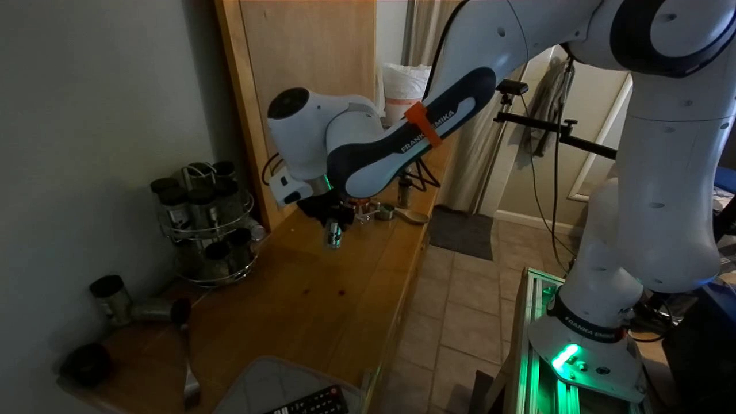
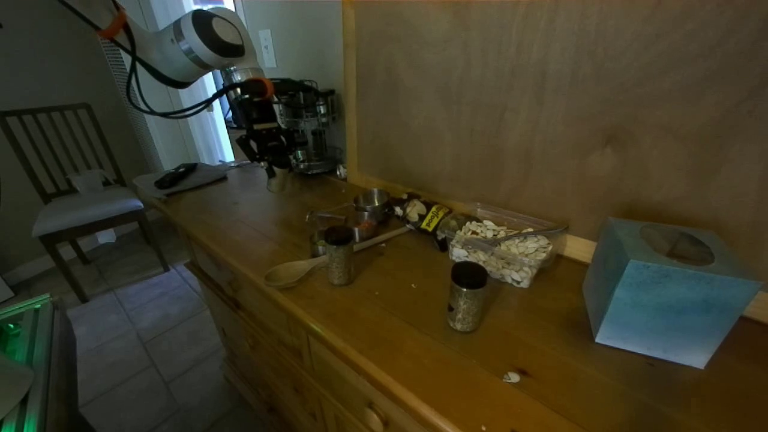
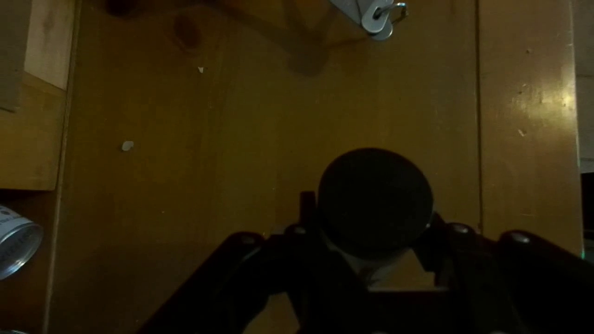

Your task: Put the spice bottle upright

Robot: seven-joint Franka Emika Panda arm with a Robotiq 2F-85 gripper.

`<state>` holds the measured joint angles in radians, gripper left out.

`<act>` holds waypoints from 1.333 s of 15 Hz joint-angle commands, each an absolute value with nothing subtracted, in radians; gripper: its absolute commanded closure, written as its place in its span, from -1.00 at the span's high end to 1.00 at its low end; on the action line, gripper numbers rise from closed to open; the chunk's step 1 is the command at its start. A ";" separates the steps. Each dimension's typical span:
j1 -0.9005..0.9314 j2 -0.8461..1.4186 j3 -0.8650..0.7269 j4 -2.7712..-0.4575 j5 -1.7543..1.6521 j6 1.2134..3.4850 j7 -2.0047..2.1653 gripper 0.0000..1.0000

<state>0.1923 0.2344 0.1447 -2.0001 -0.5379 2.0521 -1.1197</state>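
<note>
A spice bottle (image 3: 375, 199) with a black lid is between the fingers of my gripper (image 3: 371, 218) in the wrist view. The fingers touch it on both sides near the lid. In both exterior views its clear lower part (image 1: 333, 234) (image 2: 278, 182) points down below the gripper (image 1: 328, 211) (image 2: 271, 159), roughly upright. Its base is at or just above the wooden top (image 1: 322, 287); I cannot tell whether it touches. The upper part of the bottle is hidden by the fingers in both exterior views.
A wire spice rack (image 1: 213, 233) stands by the wall. A bottle (image 1: 152, 310) lies near a fork-like utensil (image 1: 190, 368). Measuring cups (image 2: 372, 204), a wooden spoon (image 2: 291, 273), two upright spice jars (image 2: 340, 258) (image 2: 467, 297), a seed tub (image 2: 510, 252) and a tissue box (image 2: 666, 294) stand along the top.
</note>
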 commanded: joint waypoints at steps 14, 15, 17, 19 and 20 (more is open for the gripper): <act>0.262 0.308 0.171 -1.949 -0.819 1.852 -0.820 -0.52; 0.262 0.319 0.172 -1.946 -0.836 1.855 -0.807 -0.52; 0.263 0.346 0.174 -1.937 -0.865 1.851 -0.795 -0.52; 0.264 0.372 0.176 -1.930 -0.887 1.848 -0.787 -0.52; 0.264 0.384 0.177 -1.927 -0.899 1.848 -0.784 -0.52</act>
